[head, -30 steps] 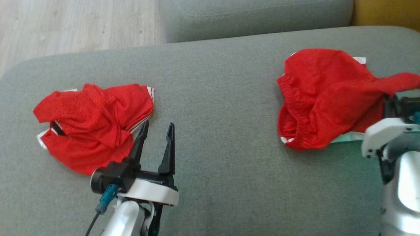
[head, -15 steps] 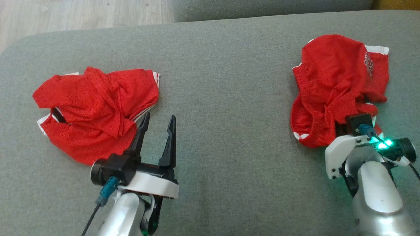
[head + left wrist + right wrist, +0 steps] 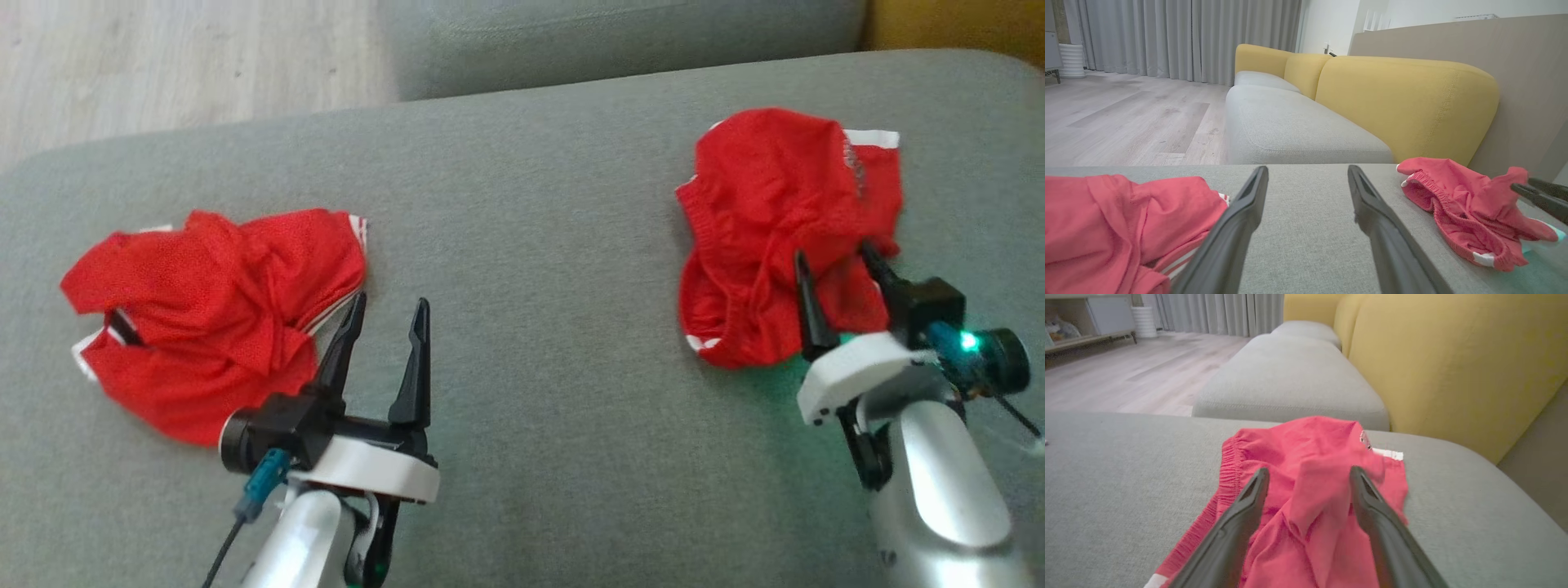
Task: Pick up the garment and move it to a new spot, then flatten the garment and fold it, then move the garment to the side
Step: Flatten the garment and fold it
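red shorts point(image 3: 767, 188) crumpled, right end of grey cushion point(image 3: 531, 245) | right gripper point(image 3: 833, 253) apart, straddling a raised fold, clamping nothing | left gripper point(image 3: 390, 302) apart, beside second red garment point(image 3: 204, 302) | soft, light, limp (will sag): pinch at elastic waistband point(image 3: 692, 214)

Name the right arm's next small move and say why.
Probably draw the right pincer back, clear of the red shorts. Its jaws stand open astride a raised fold, gripping nothing, and the shorts lie crumpled on the grey cushion, so flattening likely needs a grip at an edge.
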{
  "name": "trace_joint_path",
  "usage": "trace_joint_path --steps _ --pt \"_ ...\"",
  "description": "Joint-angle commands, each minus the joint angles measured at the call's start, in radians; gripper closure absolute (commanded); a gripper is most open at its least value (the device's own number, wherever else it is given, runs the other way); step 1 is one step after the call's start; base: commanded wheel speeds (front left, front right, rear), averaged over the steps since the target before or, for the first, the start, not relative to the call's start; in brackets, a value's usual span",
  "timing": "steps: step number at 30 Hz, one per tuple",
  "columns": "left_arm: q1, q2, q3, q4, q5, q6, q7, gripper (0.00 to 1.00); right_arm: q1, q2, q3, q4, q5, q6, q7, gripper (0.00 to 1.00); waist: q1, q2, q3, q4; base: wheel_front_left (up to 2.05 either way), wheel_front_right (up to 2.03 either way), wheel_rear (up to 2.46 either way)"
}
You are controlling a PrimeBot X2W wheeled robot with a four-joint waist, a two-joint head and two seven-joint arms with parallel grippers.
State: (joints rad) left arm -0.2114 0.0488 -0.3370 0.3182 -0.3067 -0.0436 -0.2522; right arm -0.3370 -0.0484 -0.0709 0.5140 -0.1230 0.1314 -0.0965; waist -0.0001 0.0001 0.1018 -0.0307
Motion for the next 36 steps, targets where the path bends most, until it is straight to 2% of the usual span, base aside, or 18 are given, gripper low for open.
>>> trace_joint_path --steps 1,9,15,21,29,36 --pt "-0.016 0.001 0.034 -0.032 0.011 0.002 -0.010 0.00 0.005 -0.002 0.024 -0.051 0.006 -0.001 -0.018 0.00 0.0001 -0.0001 -0.013 -0.015 0.00 0.00 0.00" --pt "-0.014 0.001 0.033 -0.040 0.009 0.005 -0.010 0.00 0.123 -0.002 0.082 -0.253 0.052 -0.001 -0.052 0.00 0.0001 -0.0001 -0.014 -0.034 0.00 0.00 0.00" --pt "-0.020 0.001 0.024 -0.041 0.003 0.004 -0.010 0.00 0.155 -0.002 0.158 -0.298 0.092 -0.001 -0.019 0.00 0.0001 -0.0001 -0.001 -0.021 0.00 0.00 0.00" --pt "-0.035 0.001 0.018 -0.040 -0.001 0.004 -0.010 0.00 0.141 -0.002 0.240 -0.218 0.153 -0.001 0.089 0.00 0.0001 -0.0001 0.022 0.012 0.00 0.00 0.00" --pt "-0.046 0.001 0.007 -0.037 -0.007 0.006 -0.010 0.00 0.083 -0.002 0.203 -0.073 0.179 -0.001 0.151 0.00 0.0001 -0.0001 0.051 0.050 0.00 0.00 0.00" --pt "-0.049 0.001 0.005 -0.039 -0.007 0.007 -0.010 0.00 0.025 -0.002 0.159 0.045 0.168 -0.001 0.135 0.00 0.0001 -0.0001 0.072 0.068 0.00 0.00 0.00"
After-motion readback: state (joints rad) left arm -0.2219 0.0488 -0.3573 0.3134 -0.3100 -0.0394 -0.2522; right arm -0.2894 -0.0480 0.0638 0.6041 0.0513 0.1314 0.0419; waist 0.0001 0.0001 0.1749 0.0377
